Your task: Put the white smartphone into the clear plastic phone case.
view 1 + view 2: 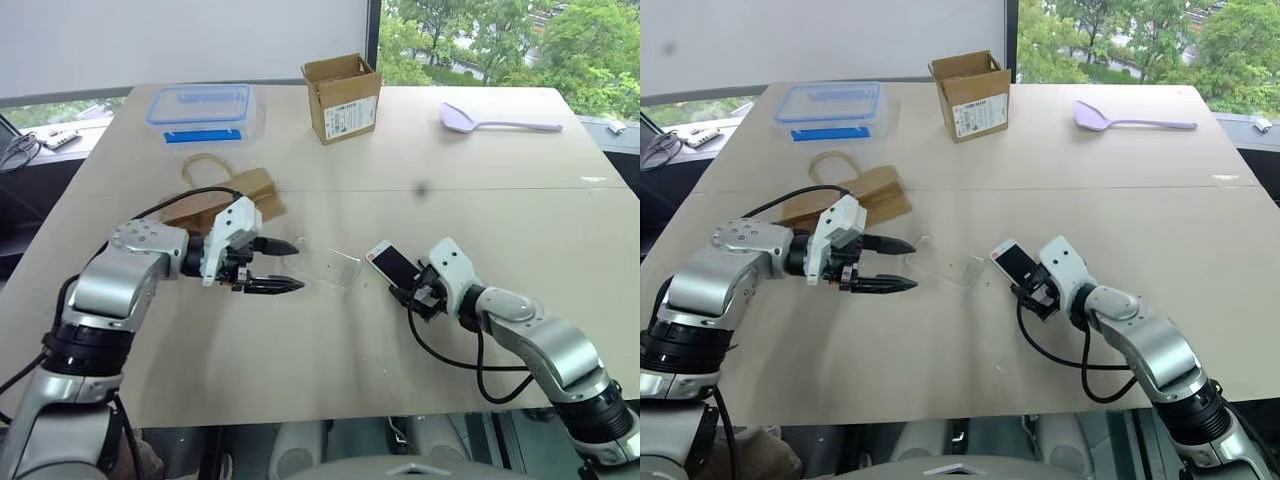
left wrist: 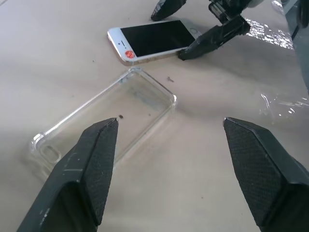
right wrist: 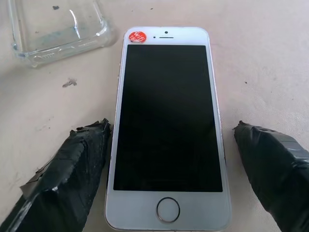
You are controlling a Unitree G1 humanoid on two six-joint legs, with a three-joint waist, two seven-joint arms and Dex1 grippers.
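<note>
The white smartphone (image 3: 166, 125) lies screen up on the table, a small red sticker at its top corner. My right gripper (image 1: 411, 291) is open and straddles the phone's lower end; one taped finger (image 3: 72, 164) touches a long edge, the other stands a little apart. The clear plastic phone case (image 2: 106, 121) lies open side up on the table just left of the phone (image 1: 391, 263), close to it but not touching. My left gripper (image 1: 288, 266) hovers open and empty at the case's (image 1: 332, 268) left end, pointing toward it.
At the back of the beige table (image 1: 300, 360) stand a clear food box with a blue-rimmed lid (image 1: 200, 108) and an open cardboard box (image 1: 342, 95). A lilac spoon (image 1: 495, 121) lies back right. A brown paper bag (image 1: 235, 195) lies behind my left gripper.
</note>
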